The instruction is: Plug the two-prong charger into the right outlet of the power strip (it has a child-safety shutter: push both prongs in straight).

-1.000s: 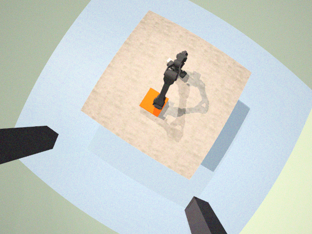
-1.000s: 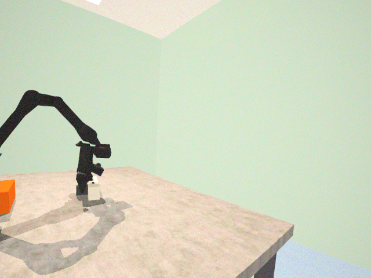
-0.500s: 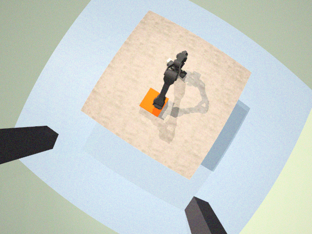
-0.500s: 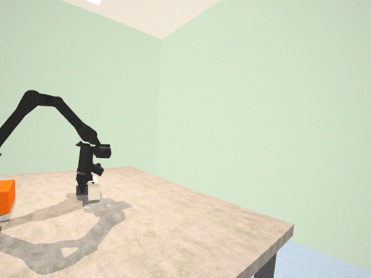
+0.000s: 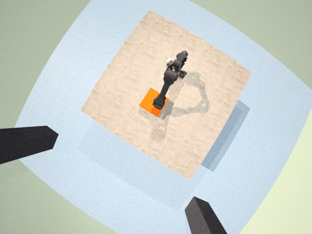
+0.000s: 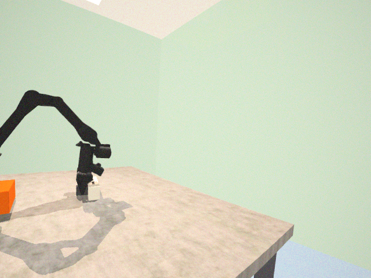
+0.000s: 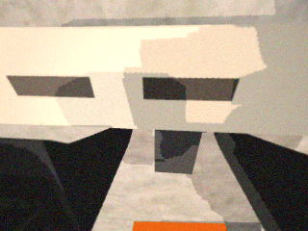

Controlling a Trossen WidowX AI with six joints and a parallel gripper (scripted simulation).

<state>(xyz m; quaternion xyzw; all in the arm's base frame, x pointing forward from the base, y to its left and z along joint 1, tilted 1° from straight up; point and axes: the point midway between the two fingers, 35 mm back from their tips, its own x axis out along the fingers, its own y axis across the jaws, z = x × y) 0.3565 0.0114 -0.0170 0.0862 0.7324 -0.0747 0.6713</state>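
Observation:
The white power strip (image 7: 108, 108) (image 6: 94, 193) (image 5: 169, 60) lies on the table, with two dark rectangular openings in its face in the wrist view. The right opening (image 7: 212, 89) and the left opening (image 7: 74, 87) show no plug in them. A dark grey block, apparently the charger (image 7: 178, 154), shows just below the strip's lower edge in the wrist view. Its prongs are not visible. My gripper (image 7: 172, 126) (image 6: 82, 194) is open, with bare gaps between both black fingers and the block. Whether the block touches the strip I cannot tell.
The arm's base stands by an orange block (image 5: 149, 99) (image 6: 4, 200) (image 7: 178, 226), which lies behind the gripper on the arm's side. The beige table (image 5: 121, 83) (image 6: 179, 227) carries the arm's shadows. Its edge and corner show at the right in the exterior view.

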